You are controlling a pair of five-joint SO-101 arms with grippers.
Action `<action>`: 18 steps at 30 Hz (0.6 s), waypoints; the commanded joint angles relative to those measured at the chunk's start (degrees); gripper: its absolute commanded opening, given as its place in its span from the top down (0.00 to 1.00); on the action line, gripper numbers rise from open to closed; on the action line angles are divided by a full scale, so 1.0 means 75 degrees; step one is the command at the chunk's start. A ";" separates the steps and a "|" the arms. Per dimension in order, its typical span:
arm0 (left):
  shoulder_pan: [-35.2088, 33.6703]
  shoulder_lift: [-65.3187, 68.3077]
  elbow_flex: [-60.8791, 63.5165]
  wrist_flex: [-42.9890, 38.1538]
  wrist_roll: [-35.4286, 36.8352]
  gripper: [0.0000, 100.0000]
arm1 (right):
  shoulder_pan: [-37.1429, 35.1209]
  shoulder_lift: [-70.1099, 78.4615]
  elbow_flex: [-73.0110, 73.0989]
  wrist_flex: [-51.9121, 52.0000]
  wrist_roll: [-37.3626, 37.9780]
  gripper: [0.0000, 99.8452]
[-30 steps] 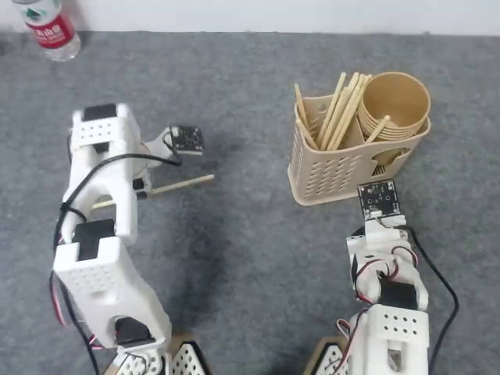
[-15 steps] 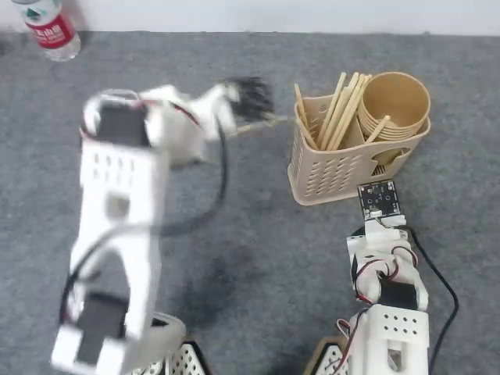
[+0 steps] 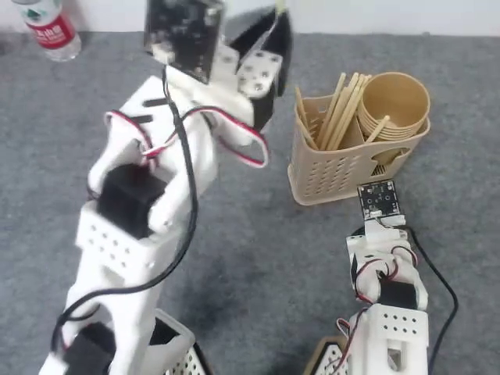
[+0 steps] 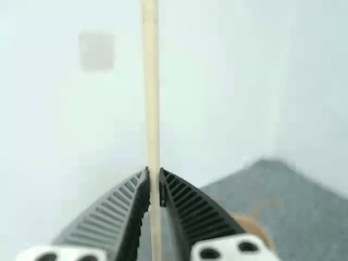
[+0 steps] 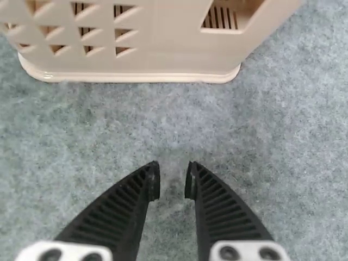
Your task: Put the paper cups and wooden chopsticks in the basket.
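Held chopstick: one wooden chopstick [image 4: 150, 81], clamped between the fingers of the left gripper [image 4: 155, 182], its long end sticking out past the fingertips against the pale wall [image 4: 244, 81].
Left arm: the left arm [image 3: 148, 195] stands high over the table, its gripper just left of the basket [image 3: 336, 176] in the high view.
Basket: one, tan and perforated, standing upright on the grey carpet [image 3: 258, 258].
Chopsticks in basket: at least five basket chopsticks [image 3: 344, 105] stand tilted in the left part, bunched too tightly for an exact count. One more leaning stick [image 3: 377, 129] rests beside the cups.
Paper cups: one nested stack of paper cups [image 3: 398, 98] in the right part of the basket. Several rims show, but their number cannot be told.
Right gripper: the right gripper [image 5: 171, 182] sits low over the carpet, its fingers a narrow gap apart with nothing between them. It faces the basket's near wall, with bare carpet between.
Other things: one plastic bottle [image 3: 48, 30] with a red label, at the far left corner, well apart from the basket.
In the way: the left arm covers much of the carpet left of the basket in the high view.
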 commanded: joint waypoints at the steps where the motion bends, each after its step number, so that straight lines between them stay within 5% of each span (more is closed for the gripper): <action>1: 0.0586 0.0399 0.0498 -0.0527 0.0527 0.99 | -0.0018 -0.0076 -0.0047 -0.0088 0.0094 0.90; 18: 0.0750 0.0621 0.6066 -0.5638 0.0738 0.93 | -0.0041 -0.0076 -0.0047 -0.0123 0.0094 0.90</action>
